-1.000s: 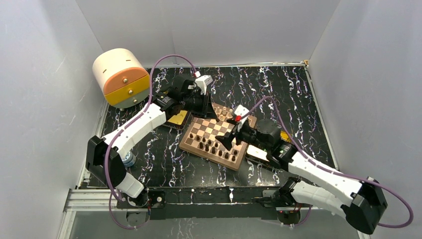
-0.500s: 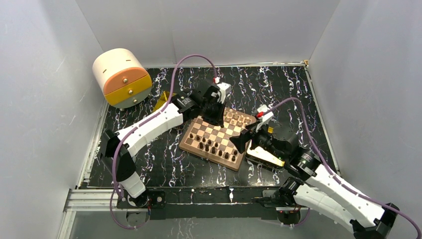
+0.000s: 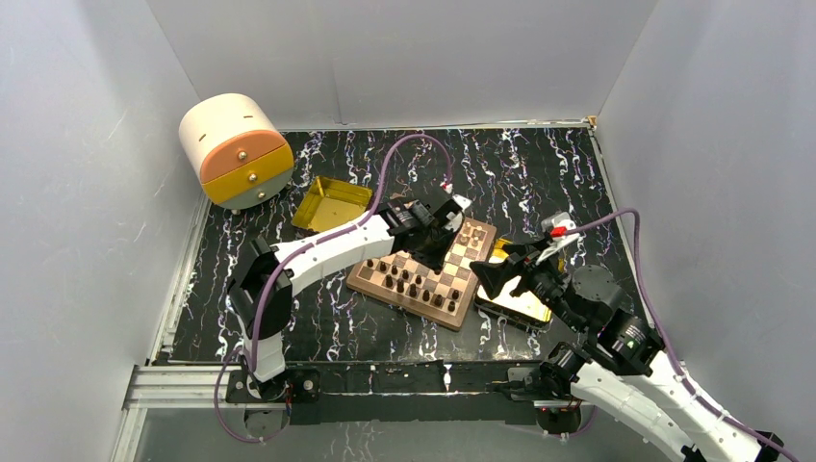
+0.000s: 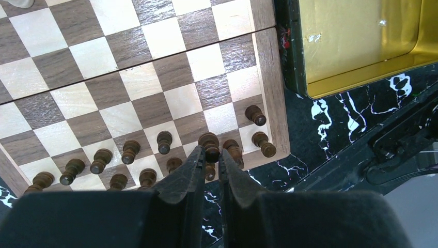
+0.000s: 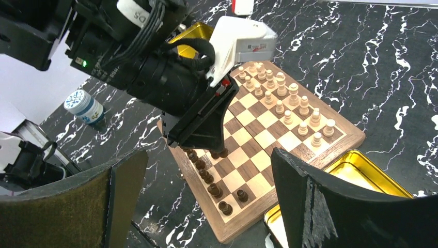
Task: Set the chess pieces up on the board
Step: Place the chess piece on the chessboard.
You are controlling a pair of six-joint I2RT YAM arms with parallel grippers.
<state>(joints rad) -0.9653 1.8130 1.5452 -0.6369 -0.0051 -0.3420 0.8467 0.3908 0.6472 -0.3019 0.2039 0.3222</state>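
A dark piece [image 4: 209, 142] is being clamped in the left claw [image 4: 209, 153], its fingers almost together, low over the near corner of the board [image 4: 269, 98]. The right claw [image 5: 204, 160] is being held wide apart and empty above the tray [image 3: 515, 308] just beside the board.

The clamped piece is being held above the standing dark pieces [image 4: 129, 152]. A neighbour is probably being put at risk of toppling if the fingers are lowered or spread there. If the piece is being tilted at release, so near the rim, it could be sent rolling onto the table [image 4: 351, 119].

The clamped piece's long axis is being kept roughly upright, it seems, with the base down. The board is being seen askew to the table's edges, with the dark rows toward the arms and the light pieces [image 5: 289, 98] along the far side.
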